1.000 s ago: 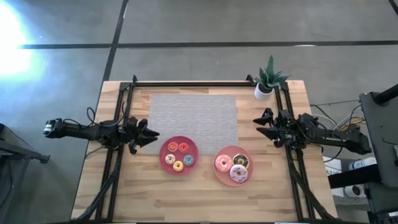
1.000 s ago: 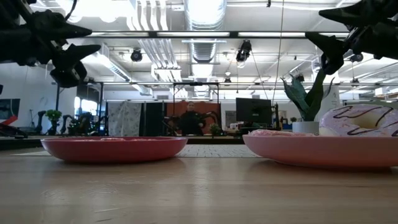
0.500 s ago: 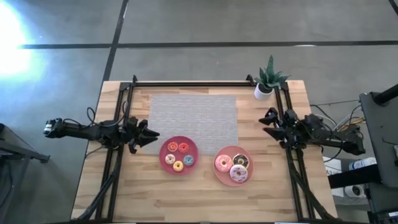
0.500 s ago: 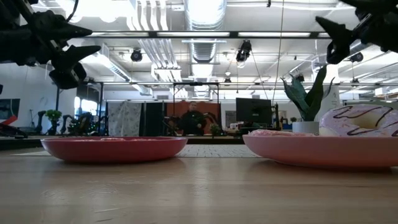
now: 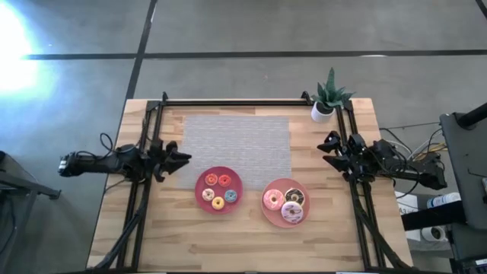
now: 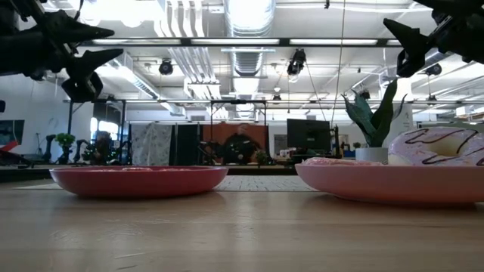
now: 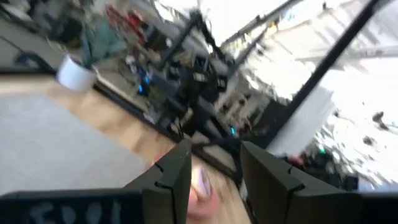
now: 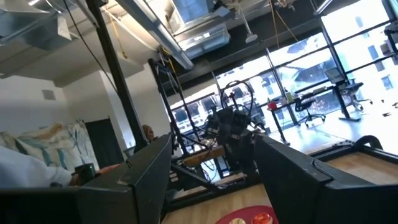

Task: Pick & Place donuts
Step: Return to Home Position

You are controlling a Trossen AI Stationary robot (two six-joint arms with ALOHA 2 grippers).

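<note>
Left gripper (image 7: 214, 158) agape; grey mat (image 7: 59, 152); white pot (image 7: 76, 73)

Grey mat (image 5: 237, 144) at 12 o'clock is wide open; dark plate (image 5: 236, 183) and light plate (image 5: 270, 216) crowd 6, plant (image 5: 329, 97) guards 1 o'clock on the counter (image 5: 251, 243).

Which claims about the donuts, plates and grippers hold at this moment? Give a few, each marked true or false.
1. The three larger donuts lie on the light pink plate. True.
2. The left gripper holds a mini donut. False: it is open and empty, above the table beside the dark pink plate.
3. The potted plant stands on the grey mat. False: it stands off the mat, at the table's corner near the right arm.
4. The mini donuts lie on the dark pink plate. True.
5. The right gripper is open and holds nothing. True.
</note>
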